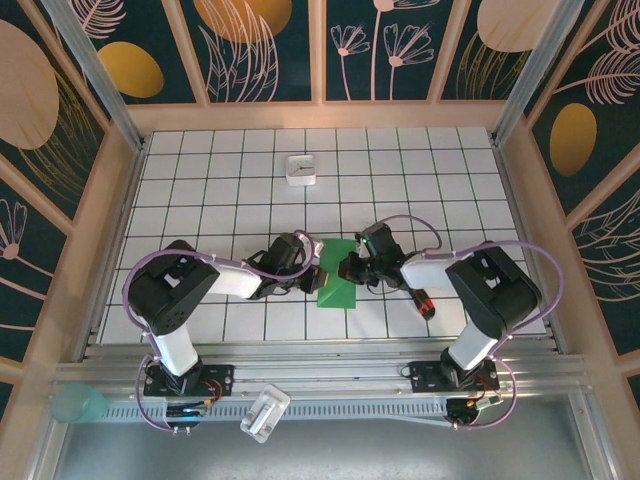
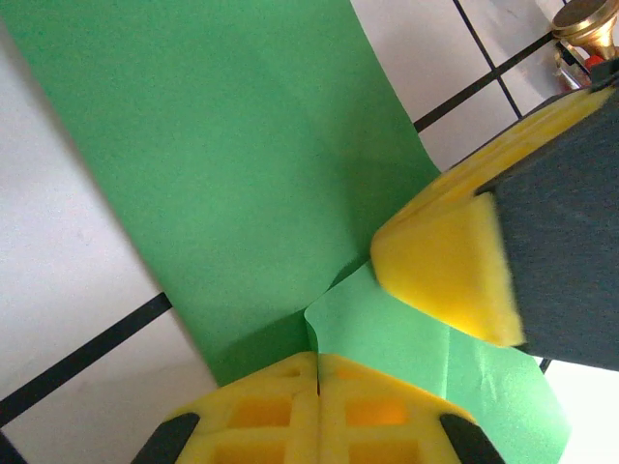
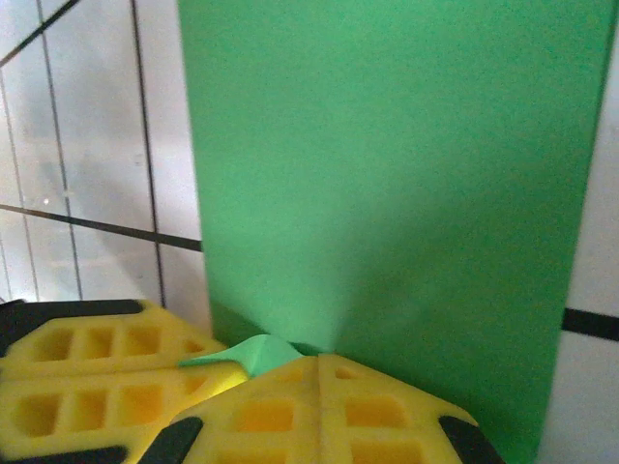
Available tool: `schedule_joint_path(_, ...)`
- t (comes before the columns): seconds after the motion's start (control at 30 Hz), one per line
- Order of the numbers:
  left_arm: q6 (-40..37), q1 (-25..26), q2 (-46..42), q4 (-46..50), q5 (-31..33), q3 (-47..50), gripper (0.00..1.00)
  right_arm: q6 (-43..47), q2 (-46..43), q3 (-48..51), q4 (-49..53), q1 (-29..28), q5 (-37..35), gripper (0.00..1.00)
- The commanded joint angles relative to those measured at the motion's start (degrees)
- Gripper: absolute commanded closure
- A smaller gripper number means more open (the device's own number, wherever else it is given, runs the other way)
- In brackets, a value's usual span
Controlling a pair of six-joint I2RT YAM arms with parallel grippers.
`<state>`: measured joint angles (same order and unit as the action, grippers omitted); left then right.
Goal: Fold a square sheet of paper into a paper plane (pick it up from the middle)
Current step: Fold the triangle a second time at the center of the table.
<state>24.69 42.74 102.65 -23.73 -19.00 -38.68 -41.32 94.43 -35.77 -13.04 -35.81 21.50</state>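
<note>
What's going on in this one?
Both arms meet mid-table over the green paper. The left gripper has its jaws shut on the paper, pinching it, with the right gripper shut and empty almost side by side with it. The paper shows a curled flap near the grip but is not yet a plane. A white box sits farther back, and a screwdriver lies by the right arm.

You have before you a thin sheet of paper, matt and smooth, with one soft crease. The pads are yellow and ribbed, with open cells. The table is smooth white with a faint sheen, its near rail is brushed metal, and its frame is pale wood.
</note>
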Motion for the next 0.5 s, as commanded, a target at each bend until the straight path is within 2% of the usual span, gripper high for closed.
schedule_joint_path(0.0,-1.9,-0.6,6.0,8.8,9.8,1.3,1.0,2.6,0.9,-0.4,0.9,1.3,-0.6,1.0)
schedule_joint_path(0.47,-2.3,-0.6,6.1,9.1,10.4,1.6,1.0,6.0,-1.0,5.1,1.8,8.1,-0.3,1.0)
